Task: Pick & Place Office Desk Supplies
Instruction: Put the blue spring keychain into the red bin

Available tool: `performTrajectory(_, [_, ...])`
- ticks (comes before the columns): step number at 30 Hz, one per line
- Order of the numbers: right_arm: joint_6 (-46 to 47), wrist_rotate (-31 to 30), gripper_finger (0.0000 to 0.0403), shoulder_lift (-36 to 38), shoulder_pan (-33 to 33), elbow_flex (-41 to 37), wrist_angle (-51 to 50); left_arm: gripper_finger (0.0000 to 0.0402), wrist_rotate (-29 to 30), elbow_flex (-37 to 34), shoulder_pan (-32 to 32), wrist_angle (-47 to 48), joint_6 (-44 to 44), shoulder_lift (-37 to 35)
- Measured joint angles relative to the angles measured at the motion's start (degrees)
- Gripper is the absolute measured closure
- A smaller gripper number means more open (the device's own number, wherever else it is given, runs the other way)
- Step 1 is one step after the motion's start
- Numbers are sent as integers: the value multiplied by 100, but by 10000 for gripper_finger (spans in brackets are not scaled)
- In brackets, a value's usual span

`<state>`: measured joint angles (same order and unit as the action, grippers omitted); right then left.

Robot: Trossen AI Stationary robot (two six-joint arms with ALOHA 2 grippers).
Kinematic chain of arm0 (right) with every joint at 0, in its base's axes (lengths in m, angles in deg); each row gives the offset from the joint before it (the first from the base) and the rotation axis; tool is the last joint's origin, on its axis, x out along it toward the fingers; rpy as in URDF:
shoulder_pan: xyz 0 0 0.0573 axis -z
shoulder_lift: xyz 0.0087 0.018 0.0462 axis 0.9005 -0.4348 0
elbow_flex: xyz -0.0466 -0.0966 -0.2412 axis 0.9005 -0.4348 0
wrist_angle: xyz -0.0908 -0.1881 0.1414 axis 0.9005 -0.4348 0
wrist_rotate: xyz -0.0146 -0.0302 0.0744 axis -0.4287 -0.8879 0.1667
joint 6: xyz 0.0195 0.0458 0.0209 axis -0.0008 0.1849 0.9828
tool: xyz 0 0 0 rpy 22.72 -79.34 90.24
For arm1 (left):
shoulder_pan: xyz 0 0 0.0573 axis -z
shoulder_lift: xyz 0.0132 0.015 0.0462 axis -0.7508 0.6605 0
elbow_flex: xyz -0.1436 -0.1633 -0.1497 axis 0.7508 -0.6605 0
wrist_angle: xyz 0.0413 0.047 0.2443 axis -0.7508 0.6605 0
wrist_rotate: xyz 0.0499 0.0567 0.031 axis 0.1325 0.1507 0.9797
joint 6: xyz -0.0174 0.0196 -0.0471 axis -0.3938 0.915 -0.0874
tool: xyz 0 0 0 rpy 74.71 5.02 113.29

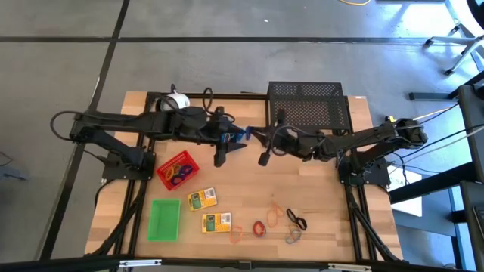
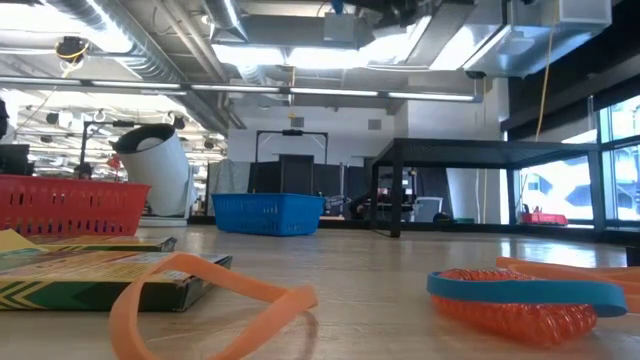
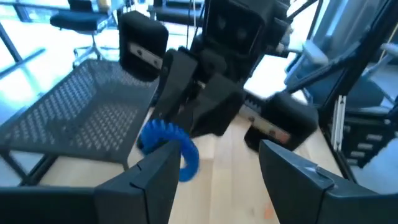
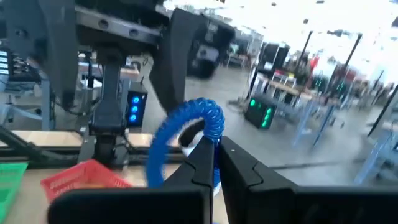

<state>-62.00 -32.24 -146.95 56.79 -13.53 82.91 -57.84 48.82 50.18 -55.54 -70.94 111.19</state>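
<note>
My right gripper (image 4: 217, 149) is shut on a blue coiled loop (image 4: 186, 134), raised over the table's middle (image 1: 253, 140). My left gripper (image 3: 217, 180) is open and faces it from the left (image 1: 229, 140). In the left wrist view the loop (image 3: 168, 143) shows just past one of my left fingers (image 3: 152, 180), apart from it as far as I can see. A blue tray (image 2: 268, 213) stands on the table under the arms. The red tray (image 1: 178, 170) holds loops. The green tray (image 1: 165, 219) and two yellow-green boxes (image 1: 202, 199) (image 1: 215, 222) lie nearer. My right gripper pinches the blue coiled loop between its two fingertips at one spot on the coil (image 4: 214, 140). The fingers lie about level and point toward the table's left. The loop is lifted clear and stands out in an arc beyond the fingertips.
Several loose loops, orange (image 1: 276, 215), red (image 1: 259, 227), black (image 1: 296, 219) and grey (image 1: 293, 236), lie near the table's near edge. The black wire-mesh rack (image 1: 308, 106) stands at the far edge, the white round object (image 1: 178, 100) at the far left.
</note>
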Motion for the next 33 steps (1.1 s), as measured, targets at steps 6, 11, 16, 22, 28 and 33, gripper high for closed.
performTrajectory(6, [-545, 131, 388, 0, 37, 2, 279, 189, 128, 0, 0, -519, -2, 226])
performTrajectory(11, [-778, 190, 380, 47, 39, 2, 267, 188, 442, 0, 30, -530, -200, 217])
performTrajectory(16, [-973, 252, 379, 244, 43, 2, 264, 188, 869, 0, 109, -492, -204, 185])
performTrajectory(22, [-979, 402, 378, 332, 36, 9, 285, 187, 625, 0, 140, -833, -367, 382])
performTrajectory(28, [-904, 535, 378, 327, 16, 9, 249, 194, 978, -2, 139, -1077, -639, 603])
performTrajectory(33, [-952, 441, 378, 326, -56, 9, 238, 251, 1097, -2, 157, -1058, -753, 621])
